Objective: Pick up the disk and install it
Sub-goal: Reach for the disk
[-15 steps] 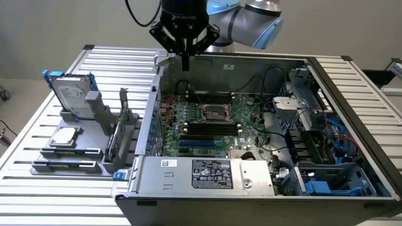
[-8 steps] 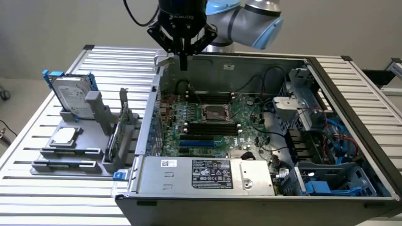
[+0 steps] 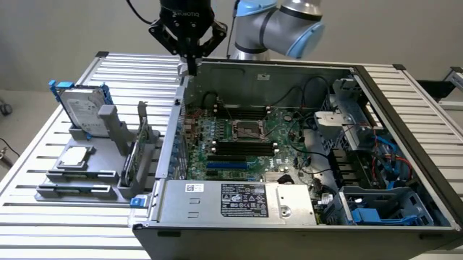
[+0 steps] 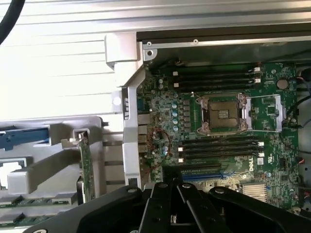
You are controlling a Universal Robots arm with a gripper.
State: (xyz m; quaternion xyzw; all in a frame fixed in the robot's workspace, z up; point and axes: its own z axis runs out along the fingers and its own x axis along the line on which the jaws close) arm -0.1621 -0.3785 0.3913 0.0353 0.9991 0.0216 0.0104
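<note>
1. Well, the tool hangs pinched together and empty over the open computer case's corner.
2. The disk stands on edge in a grey rack on the worktop, at the exterior view's left, well apart from the tool.
3. It looks stiff, fairly heavy and shock-sensitive; I'd take it by the blue carrier's edges.
4. The rack hides its lower part.

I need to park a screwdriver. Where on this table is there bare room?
The ribbed aluminium table is bare between the grey plastic rack and its far edge, and between it and the near edge. Crowded: the rack holding the blue-framed silver disk, and the open metal computer case.
</note>
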